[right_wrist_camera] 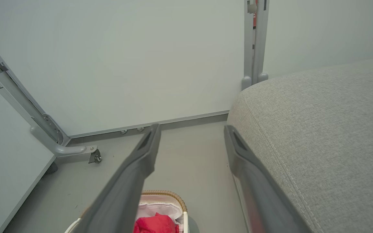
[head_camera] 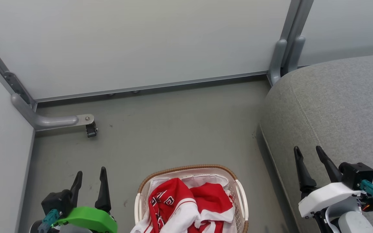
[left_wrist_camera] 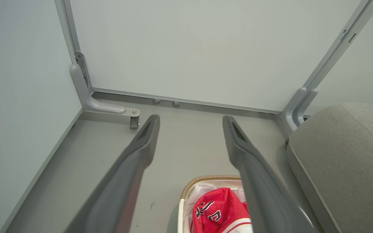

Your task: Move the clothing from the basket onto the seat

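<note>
Two tools in play, and both are released, dark fingers spread wide with nothing between them. The left tool [head_camera: 91, 171] hovers at the lower left over the grey floor [head_camera: 180, 123], just left of the laundry basket [head_camera: 242, 197]. The right tool [head_camera: 307, 148] hangs at the lower right, seen against the front edge of the grey sofa cushion [head_camera: 335, 106].

And the clothing [head_camera: 176, 200]? All of it sits heaped in the basket: red garments with white stripes and black-edged lettering, lying on the white liner [head_camera: 206, 179]. The basket stands on the floor between the two tools, near the cushion, with a strip of floor between them. The cushion top is bare woven fabric with a stitched seam.

From the left wrist, the red heap [left_wrist_camera: 220, 210] peeks out beside the fingers. Behind it all stand pale partition panels [head_camera: 141, 42] and a grey frame foot with a caster [head_camera: 91, 129].
</note>
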You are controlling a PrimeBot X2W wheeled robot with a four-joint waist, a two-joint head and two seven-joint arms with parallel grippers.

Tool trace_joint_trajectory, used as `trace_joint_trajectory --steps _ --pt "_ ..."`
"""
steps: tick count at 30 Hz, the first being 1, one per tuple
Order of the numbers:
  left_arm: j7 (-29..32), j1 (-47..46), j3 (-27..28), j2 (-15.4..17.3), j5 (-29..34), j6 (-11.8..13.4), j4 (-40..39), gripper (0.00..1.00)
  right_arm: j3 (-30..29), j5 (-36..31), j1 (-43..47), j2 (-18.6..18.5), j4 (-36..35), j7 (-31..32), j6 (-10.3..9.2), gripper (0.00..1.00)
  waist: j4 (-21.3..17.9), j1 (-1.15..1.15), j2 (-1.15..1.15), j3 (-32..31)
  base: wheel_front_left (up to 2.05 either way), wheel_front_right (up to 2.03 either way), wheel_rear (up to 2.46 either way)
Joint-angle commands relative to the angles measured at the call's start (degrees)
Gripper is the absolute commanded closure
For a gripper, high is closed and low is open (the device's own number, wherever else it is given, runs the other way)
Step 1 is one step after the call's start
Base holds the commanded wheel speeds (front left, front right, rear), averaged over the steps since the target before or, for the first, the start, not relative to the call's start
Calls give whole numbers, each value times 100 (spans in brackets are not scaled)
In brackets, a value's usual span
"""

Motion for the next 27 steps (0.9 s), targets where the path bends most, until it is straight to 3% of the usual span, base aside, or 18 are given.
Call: trace_joint_trajectory --steps 1,27 --pt "-52 57 -11 36 89 20 -29 0 11 -145 47 -18 -19 -65 2 0 3 0 0 -1 0 0 0" --pt "-293 228 -127 44 653 22 67 0 -118 -1002 239 135 66 -311 1 0 14 0 0 16 0 0 0"
